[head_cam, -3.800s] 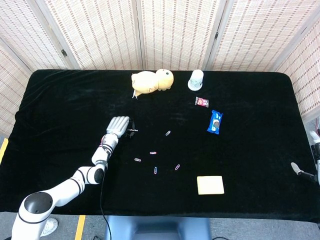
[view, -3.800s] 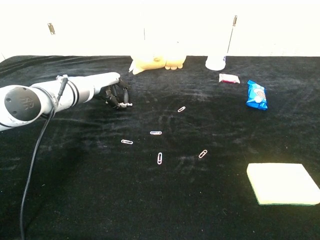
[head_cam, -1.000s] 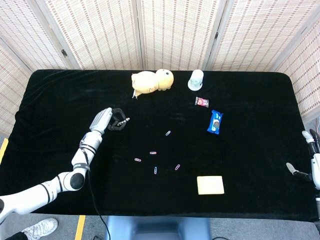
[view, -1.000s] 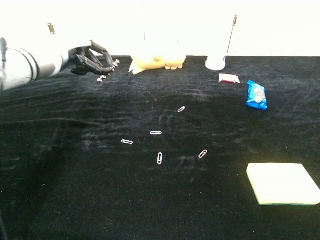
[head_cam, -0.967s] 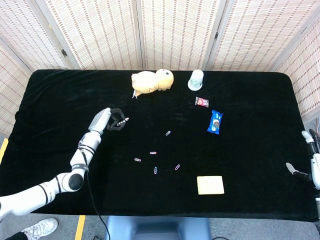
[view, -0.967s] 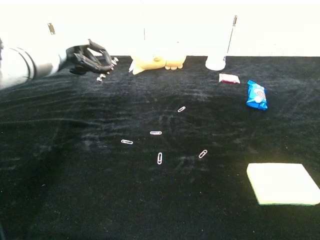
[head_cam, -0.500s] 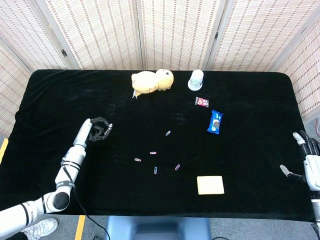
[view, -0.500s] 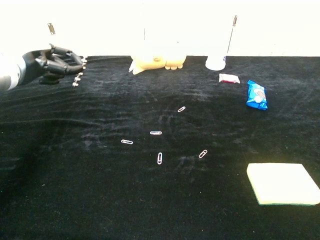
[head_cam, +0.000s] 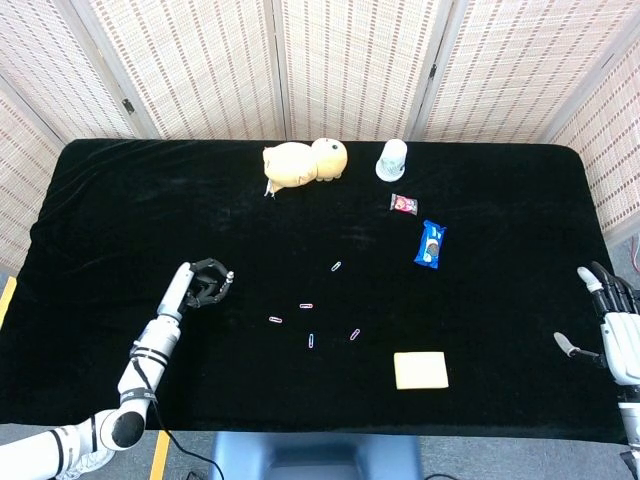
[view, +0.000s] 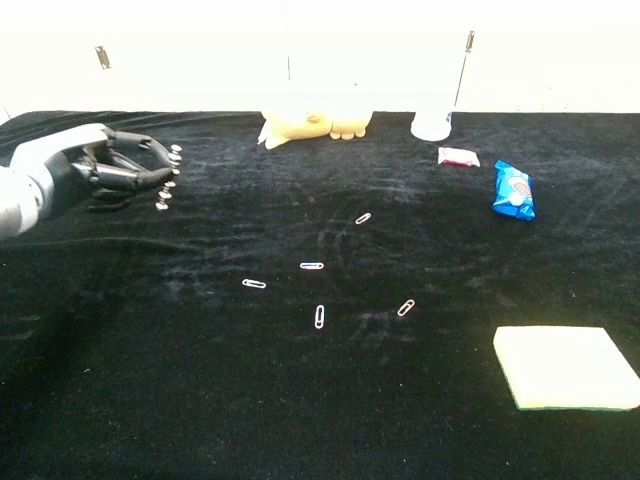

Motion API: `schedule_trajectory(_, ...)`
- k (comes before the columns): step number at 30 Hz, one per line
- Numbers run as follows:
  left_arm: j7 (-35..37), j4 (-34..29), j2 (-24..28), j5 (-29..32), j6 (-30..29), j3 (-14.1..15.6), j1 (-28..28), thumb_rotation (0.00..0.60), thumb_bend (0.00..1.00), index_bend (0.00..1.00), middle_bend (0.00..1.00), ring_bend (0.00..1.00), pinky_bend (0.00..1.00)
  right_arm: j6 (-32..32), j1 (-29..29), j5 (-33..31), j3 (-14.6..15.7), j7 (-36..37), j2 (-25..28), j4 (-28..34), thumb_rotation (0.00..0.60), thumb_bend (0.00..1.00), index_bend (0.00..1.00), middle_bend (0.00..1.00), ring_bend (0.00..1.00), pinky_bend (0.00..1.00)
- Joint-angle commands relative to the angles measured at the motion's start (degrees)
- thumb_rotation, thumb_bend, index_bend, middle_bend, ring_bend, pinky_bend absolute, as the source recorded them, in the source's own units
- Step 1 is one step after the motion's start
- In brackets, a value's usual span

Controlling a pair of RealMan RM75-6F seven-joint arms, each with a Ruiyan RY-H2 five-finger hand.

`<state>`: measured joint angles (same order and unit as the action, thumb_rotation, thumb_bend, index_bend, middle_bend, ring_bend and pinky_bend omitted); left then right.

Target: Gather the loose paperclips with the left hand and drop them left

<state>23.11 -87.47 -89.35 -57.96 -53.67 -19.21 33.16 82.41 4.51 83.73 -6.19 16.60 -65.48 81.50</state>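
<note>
From the head camera, the left hand (head_cam: 207, 283) hangs over the left part of the black table (head_cam: 120, 200), its dark fingers curled inward; whether anything lies inside them cannot be made out. Five paperclips (head_cam: 311, 340) lie scattered on the cloth to its right, near the table's middle. Behind them sit a yellow plush toy (head_cam: 305, 161), a white cup (head_cam: 392, 159), a small red packet (head_cam: 403, 204) and a blue snack packet (head_cam: 431, 244). A yellow sponge (head_cam: 420, 370) lies toward the front. The right hand (head_cam: 612, 325) sits at the table's right edge, fingers apart, holding nothing.

From the chest camera, the left hand (view: 125, 172) shows its fingertips (view: 172, 168) drawn close together above the cloth, well apart from the paperclips (view: 319, 316). The sponge (view: 565, 367) lies at the lower right.
</note>
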Motion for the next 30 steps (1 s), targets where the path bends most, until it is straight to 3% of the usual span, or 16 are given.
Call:
schedule_trajectory(1, -0.91, 0.43, -1.5, -0.36, -0.28, 0.44, 0.51, 0.6, 0.46, 0.79, 1.0, 1.0, 1.0, 0.31, -0.15, 0.16, 0.09, 0.97, 0.33, -0.19, 0.6, 0.24, 0.0, 0.0, 0.05, 0.01)
schedule_trajectory(12, -2.57, 1.25, -6.31, -2.38, 0.47, 3.05, 1.36, 0.6, 0.46, 0.79, 1.0, 1.0, 1.0, 1.76, -1.2, 0.03, 0.26, 3.49, 0.89, -0.71, 0.6, 0.24, 0.0, 0.0, 0.05, 0.01)
schedule_trajectory(30, -1.28, 9.83, -12.46, -2.68, 7.17, 2.1, 5.98, 0.6, 0.46, 0.79, 1.0, 1.0, 1.0, 3.41, -2.66, -1.4, -0.3, 4.68, 1.0, -1.07, 0.6, 0.24, 0.0, 0.0, 0.05, 0.01)
